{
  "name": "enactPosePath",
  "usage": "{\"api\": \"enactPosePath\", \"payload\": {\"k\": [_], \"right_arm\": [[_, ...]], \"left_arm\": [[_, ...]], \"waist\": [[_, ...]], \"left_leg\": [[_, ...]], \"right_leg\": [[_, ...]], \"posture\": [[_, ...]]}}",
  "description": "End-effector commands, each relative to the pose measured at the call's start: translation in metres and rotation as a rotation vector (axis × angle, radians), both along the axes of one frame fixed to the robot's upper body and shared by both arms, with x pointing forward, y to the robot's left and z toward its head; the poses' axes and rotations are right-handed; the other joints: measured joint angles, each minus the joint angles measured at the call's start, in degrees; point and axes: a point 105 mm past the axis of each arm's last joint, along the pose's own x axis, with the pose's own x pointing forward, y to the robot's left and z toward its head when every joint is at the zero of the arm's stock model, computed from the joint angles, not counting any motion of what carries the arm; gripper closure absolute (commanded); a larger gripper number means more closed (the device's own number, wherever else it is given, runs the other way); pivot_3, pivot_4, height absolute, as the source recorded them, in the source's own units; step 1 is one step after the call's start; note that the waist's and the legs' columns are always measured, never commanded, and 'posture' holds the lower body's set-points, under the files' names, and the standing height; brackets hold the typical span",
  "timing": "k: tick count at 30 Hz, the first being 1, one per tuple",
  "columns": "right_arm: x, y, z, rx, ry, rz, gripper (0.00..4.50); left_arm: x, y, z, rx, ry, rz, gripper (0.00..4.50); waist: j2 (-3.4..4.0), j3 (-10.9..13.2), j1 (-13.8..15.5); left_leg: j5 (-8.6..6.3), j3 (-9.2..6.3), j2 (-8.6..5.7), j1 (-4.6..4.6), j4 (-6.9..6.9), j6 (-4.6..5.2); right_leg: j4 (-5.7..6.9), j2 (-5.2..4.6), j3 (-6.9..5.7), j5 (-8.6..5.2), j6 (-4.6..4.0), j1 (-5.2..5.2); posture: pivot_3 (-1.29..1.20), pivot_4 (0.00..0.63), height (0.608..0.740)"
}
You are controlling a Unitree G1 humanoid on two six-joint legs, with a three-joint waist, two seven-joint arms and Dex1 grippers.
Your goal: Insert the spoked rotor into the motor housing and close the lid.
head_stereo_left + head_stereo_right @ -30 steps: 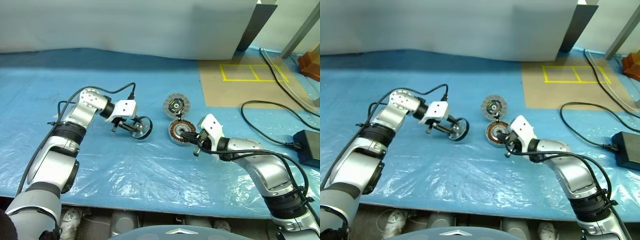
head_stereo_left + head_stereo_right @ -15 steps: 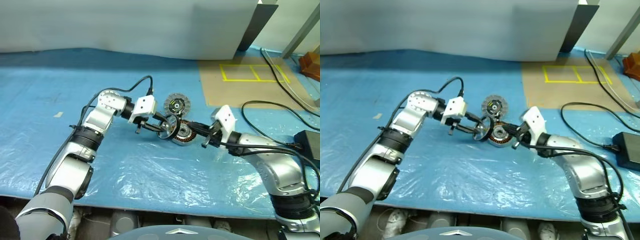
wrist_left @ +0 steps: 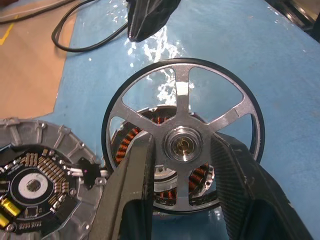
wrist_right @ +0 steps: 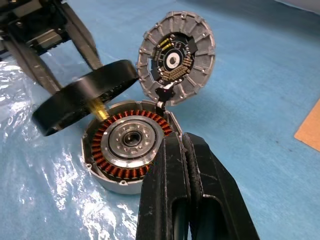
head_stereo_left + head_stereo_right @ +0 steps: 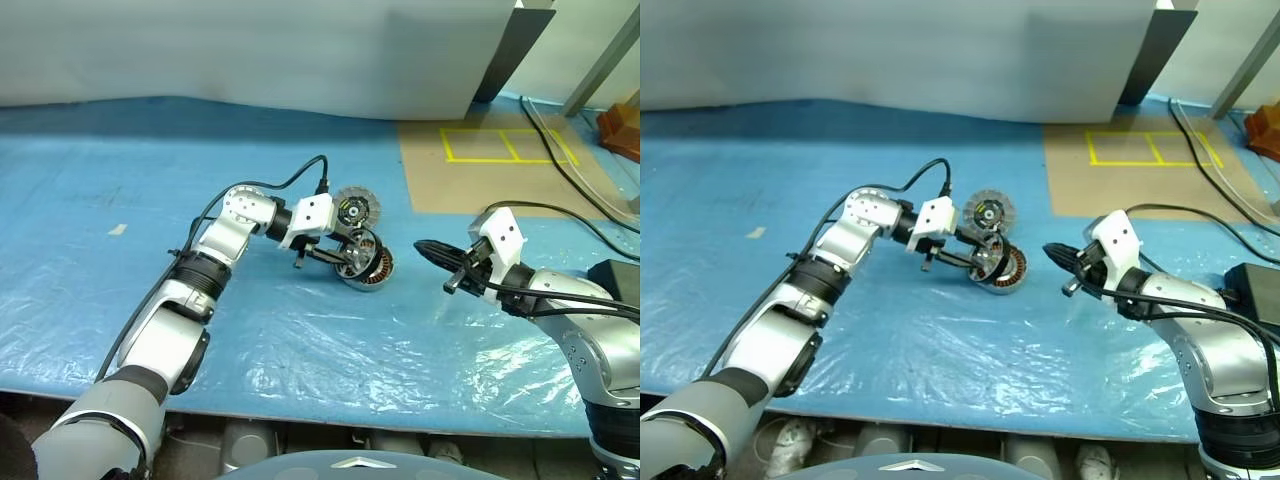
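My left gripper (image 3: 182, 141) is partly open, its two black fingers clamped on either side of the hub of the spoked rotor (image 3: 181, 90), a black-rimmed wheel with silver spokes. I hold the rotor tilted, just above the left side of the housing (image 4: 131, 142), a silver cup with copper windings that sits on the blue sheet (image 5: 300, 340). The lid (image 4: 192, 50), with its segmented rim, leans against the housing's far side. My right gripper (image 4: 181, 140) is closed, empty and off to the right.
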Motion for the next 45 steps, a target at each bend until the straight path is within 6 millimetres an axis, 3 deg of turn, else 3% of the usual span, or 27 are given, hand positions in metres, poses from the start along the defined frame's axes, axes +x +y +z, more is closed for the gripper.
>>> {"api": "enactPosePath", "payload": {"k": [1,9,19,26,33,45], "right_arm": [[-0.003,0.006,0.002,-0.017,-0.024,0.016,4.5],[-0.003,0.006,-0.002,-0.021,-0.014,0.006,4.5],[-0.003,0.01,-0.007,-0.03,-0.001,0.011,4.5],[-0.003,0.013,-0.012,-0.041,0.008,0.018,4.5],[-0.003,0.01,-0.012,-0.013,0.015,-0.013,4.5],[-0.004,0.009,-0.018,-0.025,0.026,-0.018,4.5]], "left_arm": [[0.005,-0.006,0.006,0.015,-0.068,-0.01,3.18],[-0.003,-0.02,0.01,-0.013,-0.05,-0.062,3.18],[-0.006,-0.02,0.027,-0.043,0.006,-0.092,3.18],[0.001,-0.028,0.011,-0.007,-0.023,-0.037,3.18],[0.0,-0.022,-0.006,0.054,-0.044,-0.031,3.18],[0.0,-0.025,-0.014,0.071,-0.053,-0.012,3.18]], "waist": [[0.0,0.0,0.02],[-0.01,0.0,0.18],[-0.01,0.01,0.06],[-0.01,0.01,0.05],[-0.02,0.01,0.05],[-0.02,0.01,0.06]], "left_leg": [[0.0,-0.01,-0.01,-0.03,0.0,0.0],[0.0,-0.02,-0.03,-0.08,-0.02,0.0],[0.01,-0.02,-0.04,-0.05,-0.02,0.01],[0.01,-0.02,-0.06,-0.08,-0.02,0.01],[0.01,-0.03,-0.06,-0.06,-0.04,0.01],[0.01,-0.03,-0.08,-0.05,-0.03,0.02]], "right_leg": [[-0.02,-0.01,0.0,0.01,0.02,0.0],[-0.04,-0.05,-0.01,0.02,0.04,0.0],[-0.03,-0.05,0.0,0.02,0.04,0.0],[-0.05,-0.06,0.01,0.02,0.05,0.0],[-0.05,-0.05,0.0,0.03,0.07,0.0],[-0.05,-0.09,0.02,0.04,0.09,0.0]], "posture": [[0.0,0.15,0.74],[0.0,0.15,0.74],[0.0,0.15,0.74],[0.0,0.15,0.74],[0.0,0.15,0.74],[0.0,0.15,0.74]]}}
